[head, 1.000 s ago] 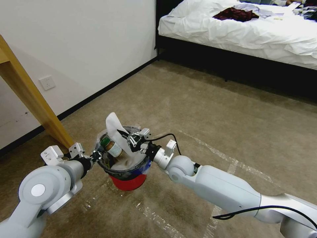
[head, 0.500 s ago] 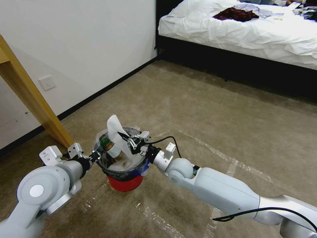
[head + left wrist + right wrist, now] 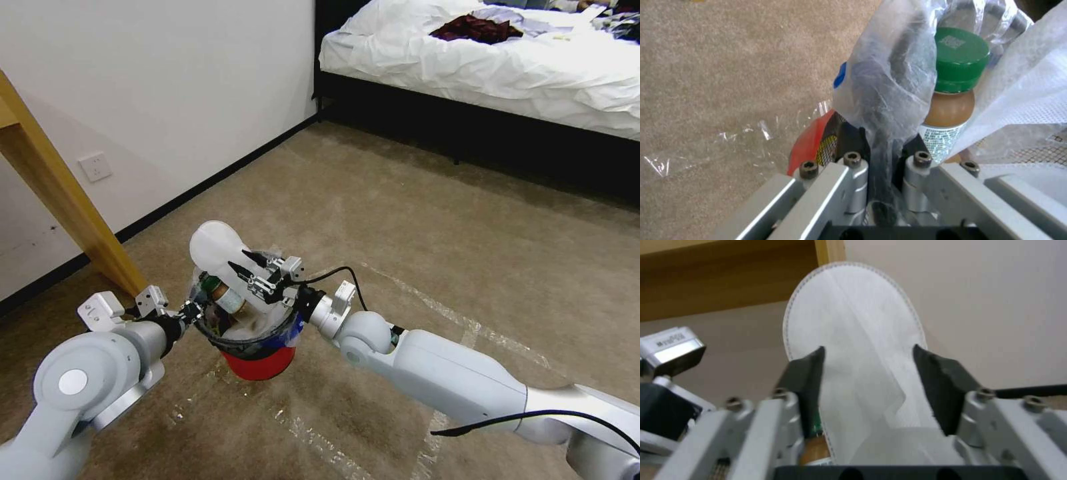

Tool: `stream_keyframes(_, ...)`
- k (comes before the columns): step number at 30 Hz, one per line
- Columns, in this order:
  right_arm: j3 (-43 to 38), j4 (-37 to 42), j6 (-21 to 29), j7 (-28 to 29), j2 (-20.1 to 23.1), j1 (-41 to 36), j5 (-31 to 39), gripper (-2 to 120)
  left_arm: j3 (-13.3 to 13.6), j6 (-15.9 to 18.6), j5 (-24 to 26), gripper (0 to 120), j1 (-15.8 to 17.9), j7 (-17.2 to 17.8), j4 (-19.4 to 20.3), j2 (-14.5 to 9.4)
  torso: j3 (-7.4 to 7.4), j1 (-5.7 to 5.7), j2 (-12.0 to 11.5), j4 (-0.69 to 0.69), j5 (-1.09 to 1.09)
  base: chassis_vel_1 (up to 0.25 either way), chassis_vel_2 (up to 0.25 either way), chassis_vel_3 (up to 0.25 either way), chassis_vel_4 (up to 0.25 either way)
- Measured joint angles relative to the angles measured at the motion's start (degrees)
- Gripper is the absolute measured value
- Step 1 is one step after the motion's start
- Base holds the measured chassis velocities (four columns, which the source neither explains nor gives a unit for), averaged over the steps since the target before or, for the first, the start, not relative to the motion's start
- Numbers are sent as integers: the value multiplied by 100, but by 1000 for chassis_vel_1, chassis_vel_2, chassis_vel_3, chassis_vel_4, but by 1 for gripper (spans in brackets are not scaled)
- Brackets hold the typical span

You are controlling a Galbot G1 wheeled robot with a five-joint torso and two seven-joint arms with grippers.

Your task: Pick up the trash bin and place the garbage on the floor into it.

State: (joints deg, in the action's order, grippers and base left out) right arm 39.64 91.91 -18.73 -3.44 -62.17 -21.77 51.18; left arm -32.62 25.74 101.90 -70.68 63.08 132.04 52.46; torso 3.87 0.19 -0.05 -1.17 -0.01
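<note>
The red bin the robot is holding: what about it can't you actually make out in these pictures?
- Bottom of the trash bin: head view, the white slipper, bottle and right gripper cover what lies deeper.
- Writing on the plastic bag: left wrist view, too crinkled to read.
- Bottle label: left wrist view, print too small.
- Left gripper fingertips: left wrist view, wrapped by the bag at the rim.

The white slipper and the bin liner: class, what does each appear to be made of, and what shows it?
Slipper: probably thin non-woven fabric, matte, with a dimpled texture and stitched edge. Liner: thin clear plastic film, glossy, crinkled and see-through, pinched in the left gripper.
</note>
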Motion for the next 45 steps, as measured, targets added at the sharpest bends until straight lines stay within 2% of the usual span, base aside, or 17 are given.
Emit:
stream_keyframes(1, 0, 0, 0, 0, 0, 0, 0, 57, 0, 0, 0, 4, 0, 0, 0, 0, 0, 0, 0, 0, 0, 0, 0, 0, 0)
stream_keyframes(3, 0, 25, 6, 29, 0, 26, 4, 70, -20, -24, 2, 4, 8, 1, -5, -2, 0, 0, 0, 0, 0, 0, 0, 0, 0)
stream_keyframes(4, 0, 25, 6, 29, 0, 26, 4, 70, -20, -24, 2, 4, 8, 1, -5, -2, 0, 0, 0, 0, 0, 0, 0, 0, 0)
stream_keyframes(5, 0, 37, 11, 42, 7, 36, 5, 77, -25, -30, 7, 4, 8, 1, -2, -2, 0, 0, 0, 0, -1, 0, 0, 0, 0)
stream_keyframes(6, 0, 37, 11, 42, 7, 36, 5, 77, -25, -30, 7, 4, 8, 1, -2, -2, 0, 0, 0, 0, -1, 0, 0, 0, 0)
stream_keyframes(9, -7, 40, 16, 89, 14, 53, 1, 88, -42, -34, 12, 4, 1, 3, 14, -17, 0, 0, 0, 0, 0, 0, 0, 0, 0)
stream_keyframes(15, -27, 48, 18, 105, 26, 69, -3, 92, -66, -44, 28, 4, 8, 8, 22, -30, 0, 0, 0, 0, 0, 0, 0, 0, 0)
stream_keyframes(28, -219, 152, -34, -49, 100, 155, 12, 88, -70, -46, 1, 4, 32, 15, -15, -29, 0, 0, 0, 0, 0, 0, 0, 0, 0)
stream_keyframes(37, -686, 317, -204, -549, 169, 411, 71, 95, -28, -40, -19, 4, 19, 15, -72, -45, 0, 0, 0, 0, -1, 0, 0, 0, 0)
stream_keyframes(45, -1144, 399, -254, -522, 200, 647, 28, 98, -8, -36, -33, 4, 43, 0, -140, -13, 0, 0, 0, 1, 0, 0, 0, 0, 0)
